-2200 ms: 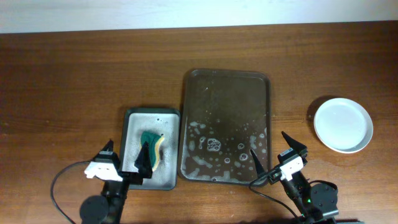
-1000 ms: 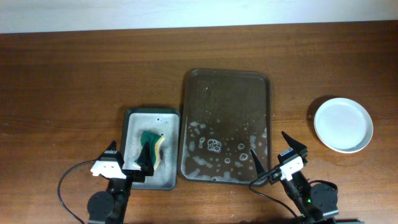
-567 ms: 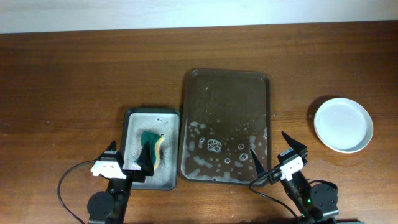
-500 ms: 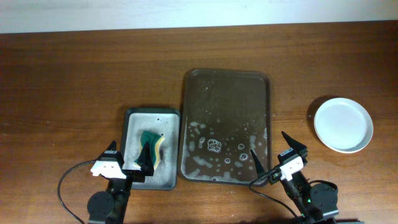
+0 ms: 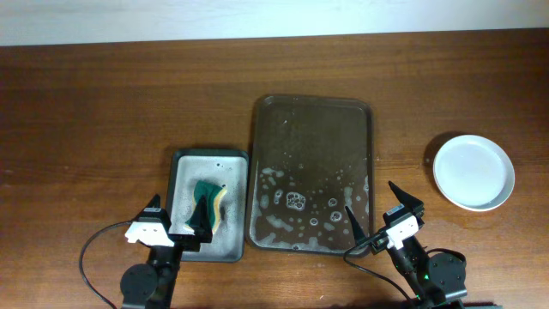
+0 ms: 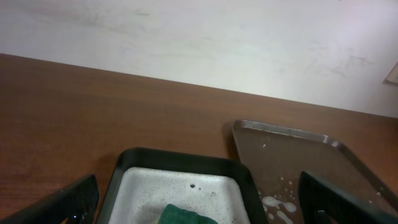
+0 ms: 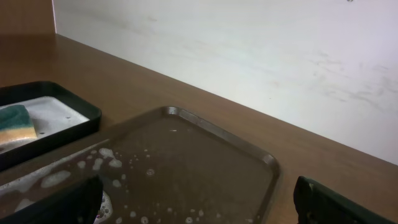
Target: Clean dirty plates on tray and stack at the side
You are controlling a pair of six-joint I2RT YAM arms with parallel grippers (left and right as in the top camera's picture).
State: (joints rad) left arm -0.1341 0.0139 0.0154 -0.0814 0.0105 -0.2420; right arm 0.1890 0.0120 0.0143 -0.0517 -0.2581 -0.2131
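The dark brown tray [image 5: 311,112] lies at the table's middle, wet with soap foam and with no dish on it; it also shows in the left wrist view [image 6: 292,155] and the right wrist view [image 7: 205,168]. White plates [image 5: 473,171] sit stacked at the right side; how many I cannot tell. My left gripper [image 5: 176,221] is open and empty at the front edge, over the near end of the grey tray. My right gripper [image 5: 382,209] is open and empty at the brown tray's near right corner.
A small grey metal tray [image 5: 206,167] with a green and yellow sponge [image 5: 208,203] lies left of the brown tray; the sponge also shows in the left wrist view [image 6: 183,216] and the right wrist view [image 7: 15,124]. A white wall stands behind the table.
My left gripper has shifted slightly to the right near the front edge. Everything else has stayed still.
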